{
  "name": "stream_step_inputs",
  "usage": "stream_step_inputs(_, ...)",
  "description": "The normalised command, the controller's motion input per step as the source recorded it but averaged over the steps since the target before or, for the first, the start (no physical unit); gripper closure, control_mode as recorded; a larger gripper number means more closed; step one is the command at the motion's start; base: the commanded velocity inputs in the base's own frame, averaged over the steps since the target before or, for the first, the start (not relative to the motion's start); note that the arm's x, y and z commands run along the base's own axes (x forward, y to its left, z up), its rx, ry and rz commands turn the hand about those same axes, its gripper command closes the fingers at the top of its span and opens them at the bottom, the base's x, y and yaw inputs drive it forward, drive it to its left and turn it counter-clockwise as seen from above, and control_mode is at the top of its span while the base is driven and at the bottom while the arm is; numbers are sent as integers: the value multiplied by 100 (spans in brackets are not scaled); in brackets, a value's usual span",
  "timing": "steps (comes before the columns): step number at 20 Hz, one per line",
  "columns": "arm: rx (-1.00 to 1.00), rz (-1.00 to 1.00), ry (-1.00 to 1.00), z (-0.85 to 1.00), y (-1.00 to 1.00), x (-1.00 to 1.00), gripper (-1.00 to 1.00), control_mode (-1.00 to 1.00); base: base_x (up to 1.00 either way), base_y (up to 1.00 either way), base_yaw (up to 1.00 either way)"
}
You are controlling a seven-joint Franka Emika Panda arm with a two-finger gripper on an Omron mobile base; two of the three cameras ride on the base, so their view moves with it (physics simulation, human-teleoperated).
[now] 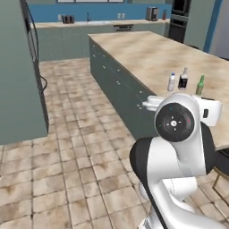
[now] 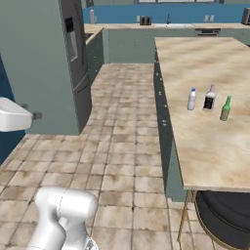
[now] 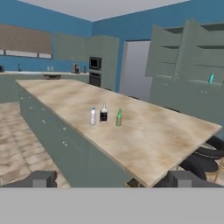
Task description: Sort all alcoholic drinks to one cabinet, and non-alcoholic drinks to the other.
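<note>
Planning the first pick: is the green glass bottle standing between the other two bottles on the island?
No: the green glass bottle stands at one end, with the black-labelled bottle in the middle.

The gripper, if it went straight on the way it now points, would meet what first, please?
Probably the beige wooden island countertop, or the three small bottles standing on it: the open gripper looks slightly down across it. Depth is unclear, and the way there looks free.
</note>
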Motion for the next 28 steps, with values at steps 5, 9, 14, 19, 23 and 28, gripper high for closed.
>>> stream_step_inputs(5, 0, 0, 0, 0, 0, 0, -100, 100, 53, 36, -29)
stream_step_inputs(9, 0, 0, 0, 0, 0, 0, -100, 100, 46, 41, -30)
stream_step_inputs(14, 0, 0, 0, 0, 0, 0, -100, 100, 36, 43, -30)
stream_step_inputs(19, 0, 0, 0, 0, 0, 0, -100, 100, 22, 49, -29)
stream_step_inputs(23, 0, 0, 0, 0, 0, 0, -100, 100, 23, 52, -29)
stream_step_inputs(28, 0, 0, 0, 0, 0, 0, -100, 100, 29, 60, -29)
